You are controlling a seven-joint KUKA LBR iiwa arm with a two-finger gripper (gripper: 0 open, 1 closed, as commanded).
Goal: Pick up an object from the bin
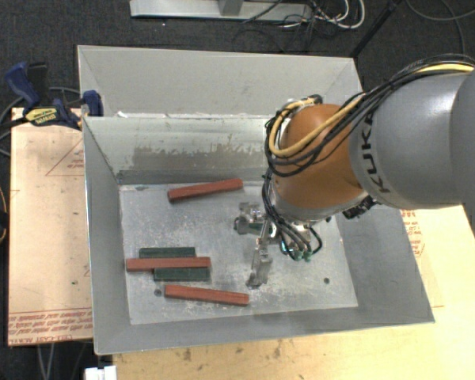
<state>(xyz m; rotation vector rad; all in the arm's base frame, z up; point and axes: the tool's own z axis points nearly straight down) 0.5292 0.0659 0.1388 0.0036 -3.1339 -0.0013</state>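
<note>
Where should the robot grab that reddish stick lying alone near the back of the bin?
Probably at the middle of the reddish stick, coming from straight above and pinching across its narrow width. It lies flat, long and thin, with bare bin floor along both long sides.

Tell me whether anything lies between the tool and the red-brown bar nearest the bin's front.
Nothing visible does. The tool stands just off the right end of that red-brown bar, only bare bin floor between. The other bars lie further left and behind.
</note>
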